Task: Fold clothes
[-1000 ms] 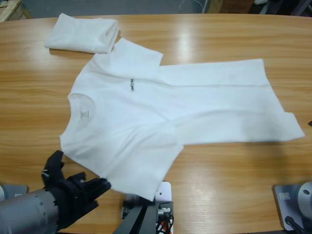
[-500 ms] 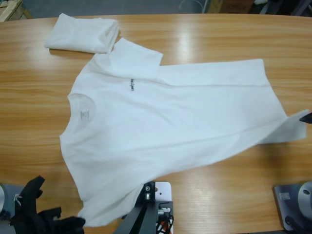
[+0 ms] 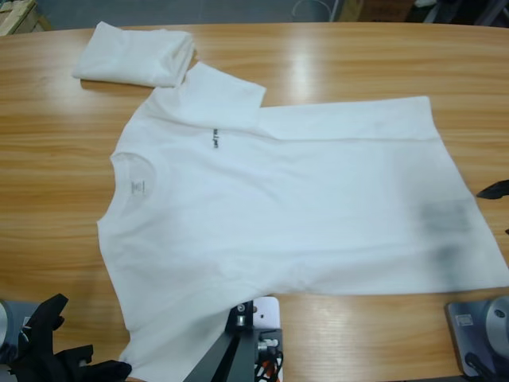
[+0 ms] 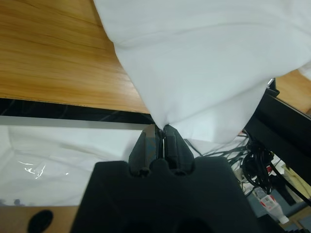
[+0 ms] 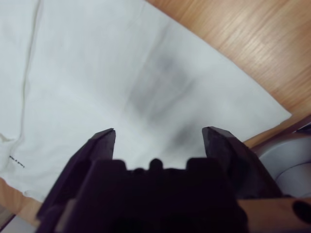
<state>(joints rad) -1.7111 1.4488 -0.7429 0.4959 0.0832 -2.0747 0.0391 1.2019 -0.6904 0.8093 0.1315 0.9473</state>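
Observation:
A white T-shirt (image 3: 278, 199) lies spread face up on the wooden table (image 3: 358, 64), neck to the left and hem to the right. It has a tiny dark chest print (image 3: 215, 141) and a grey neck label (image 3: 137, 187). My left gripper (image 3: 118, 370) is at the table's near left edge. In the left wrist view it (image 4: 163, 133) is shut on a pinch of the T-shirt (image 4: 209, 63), drawn past the table's edge. My right gripper (image 3: 493, 189) shows only at the right edge. Its wrist view shows it (image 5: 159, 132) open above the T-shirt's hem (image 5: 97, 73).
A second white shirt (image 3: 135, 54) lies folded at the far left of the table, just beyond the spread shirt's upper sleeve. Below the near table edge, cables (image 4: 252, 165) and a clear plastic sheet (image 4: 43, 160) show in the left wrist view.
The left gripper drew back toward the near edge, pulling out the near side of the shirt, which had been folded over. The crumpled near hem corner at the right now lies flat.

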